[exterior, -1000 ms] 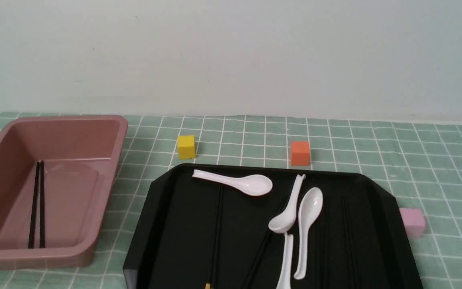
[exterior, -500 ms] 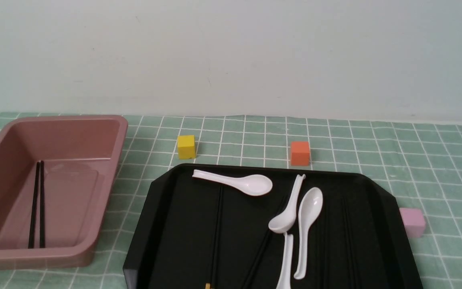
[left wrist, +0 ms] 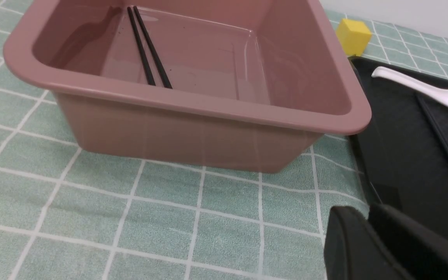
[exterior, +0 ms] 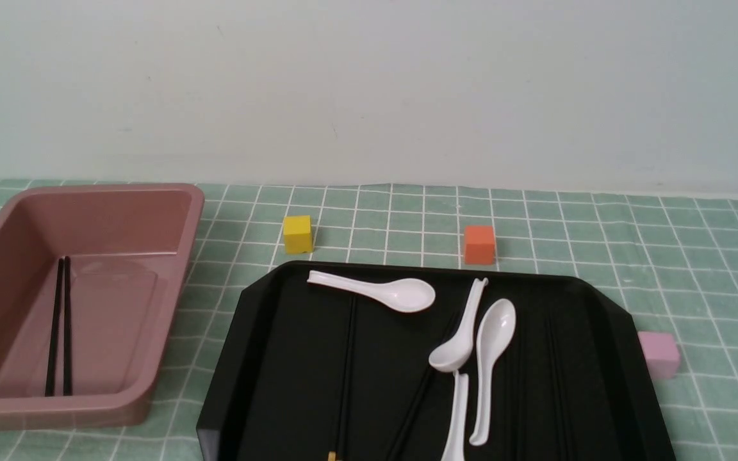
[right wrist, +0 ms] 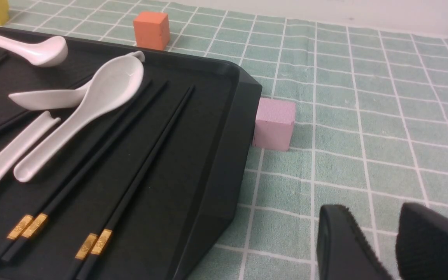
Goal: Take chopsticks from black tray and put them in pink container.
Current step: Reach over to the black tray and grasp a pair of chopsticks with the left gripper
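Looking across a table [exterior: 734,307] under green cloth with white grid lines, toward a plain pale wall [exterior: 369,89]. Can see two pairs of chopsticks [right wrist: 132,186] on the right side of the black tray [exterior: 641,384] — lying side by side, gold-coloured bands toward the near end. Can also make out more dark sticks [exterior: 346,365] farther left in the tray, with one gold-coloured end showing, and others [exterior: 412,416] in the middle, running partly under spoons. Find four white spoons [exterior: 496,326] in the tray too: one across the far left, three clustered right of the middle. Left of the tray, find the pink container [exterior: 175,288], holding two slim black sticks [exterior: 66,333] side by side, near ends hidden by the rim. Beyond the tray, see a yellow cube [exterior: 297,234] and, farther right, an orange cube [exterior: 479,244]; just beside the tray's right edge, a pink cube [exterior: 659,354]. See the right hand [right wrist: 373,210] spread, holding nothing at the tips. Cannot tell whether the left hand [left wrist: 364,212] is parted or pressed together — tips blurred and close together.
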You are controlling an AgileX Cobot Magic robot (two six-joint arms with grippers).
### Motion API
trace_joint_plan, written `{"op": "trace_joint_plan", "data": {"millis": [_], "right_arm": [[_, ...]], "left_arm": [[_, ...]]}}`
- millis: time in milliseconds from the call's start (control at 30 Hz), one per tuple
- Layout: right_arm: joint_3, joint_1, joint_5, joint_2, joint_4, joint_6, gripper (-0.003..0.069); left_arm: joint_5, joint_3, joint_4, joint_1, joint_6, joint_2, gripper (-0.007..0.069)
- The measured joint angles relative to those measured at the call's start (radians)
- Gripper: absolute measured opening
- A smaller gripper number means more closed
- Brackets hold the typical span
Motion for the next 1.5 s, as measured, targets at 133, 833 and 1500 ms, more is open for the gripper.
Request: {"op": "trace_joint_plan", "data": {"millis": [133, 833, 1500], "right_arm": [[0.0, 0.0, 0.0, 0.0, 0.0, 0.0, 0.024], [0.0, 0.0, 0.0, 0.0, 0.0, 0.0, 0.024], [0.0, 0.0, 0.0, 0.0, 0.0, 0.0, 0.024]], "left_arm": [[0.0, 0.0, 0.0, 0.0, 0.0, 0.0, 0.0082], [-0.013, 0.0, -0.793, 0.0, -0.39, 0.0, 0.0092], [-0.001, -0.429, -0.948, 0.0, 0.014, 0.287, -0.0013]]}}
